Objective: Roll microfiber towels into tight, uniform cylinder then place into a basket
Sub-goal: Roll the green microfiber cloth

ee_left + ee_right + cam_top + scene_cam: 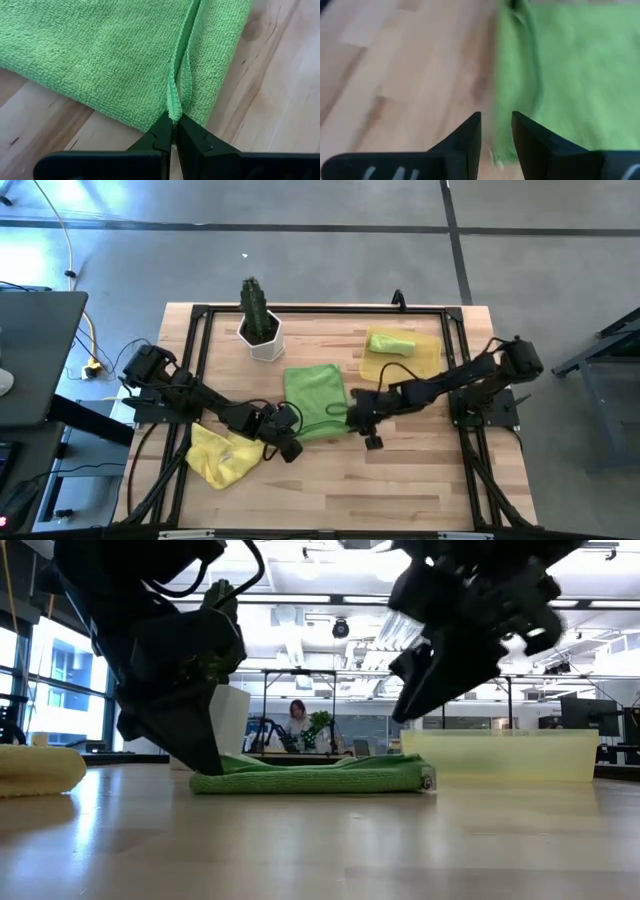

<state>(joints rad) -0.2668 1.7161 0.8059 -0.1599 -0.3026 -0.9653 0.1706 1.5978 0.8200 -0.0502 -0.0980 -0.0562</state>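
The folded lime green towel (316, 400) lies flat mid-counter, its near corners hidden under both arms in the high view. Its looped pile is soft, with a stitched hem. The left hand (174, 131) is clamped on the hem's doubled corner. The right hand (496, 131) hovers at the opposite edge, fingers apart, holding nothing. A rolled green towel (390, 342) sits in the translucent yellow basket (432, 356); the yellow towel (222, 454) lies crumpled near the counter's (400, 490) left edge, beside bare wood.

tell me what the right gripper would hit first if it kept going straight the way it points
Probably the edge of the flat green towel: the right gripper, fingers parted, points right at it, though the gap is hard to judge.
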